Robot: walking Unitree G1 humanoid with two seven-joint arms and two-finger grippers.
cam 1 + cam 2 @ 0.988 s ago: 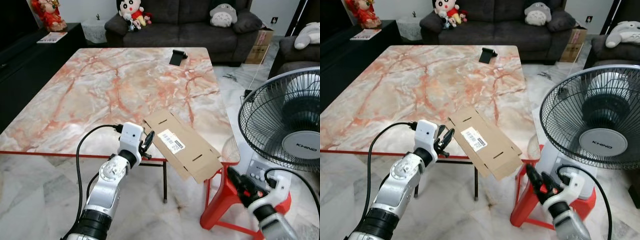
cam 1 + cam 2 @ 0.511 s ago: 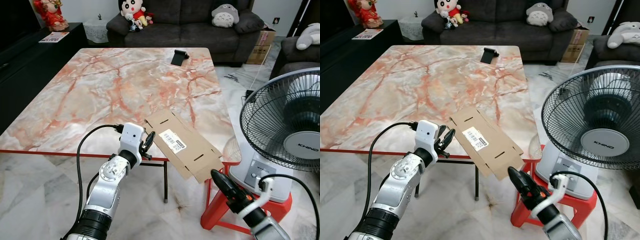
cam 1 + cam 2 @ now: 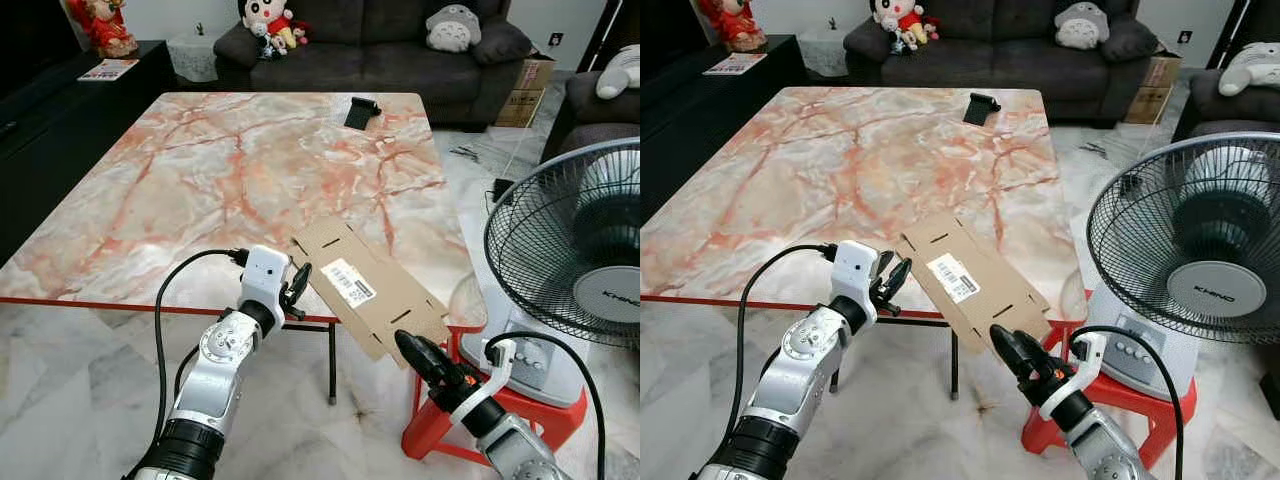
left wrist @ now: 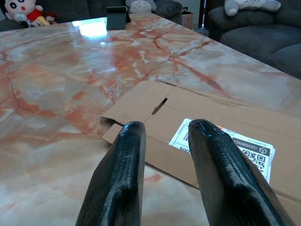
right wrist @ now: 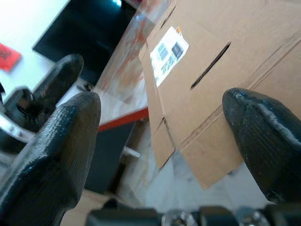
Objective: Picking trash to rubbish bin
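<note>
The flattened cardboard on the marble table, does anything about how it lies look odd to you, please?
Yes. The flattened cardboard lies askew at the marble table near corner, one end jutting past the edge unsupported. The left gripper and right gripper, both open, flank it.

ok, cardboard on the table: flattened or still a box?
Flattened. The cardboard lies as one flat sheet on the table, slots and label up, near corner overhanging the edge.

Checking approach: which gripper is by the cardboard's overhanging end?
The right gripper, open, just above and in front of the end of the flattened cardboard box past the table edge. The left gripper sits by the box's other end.
</note>
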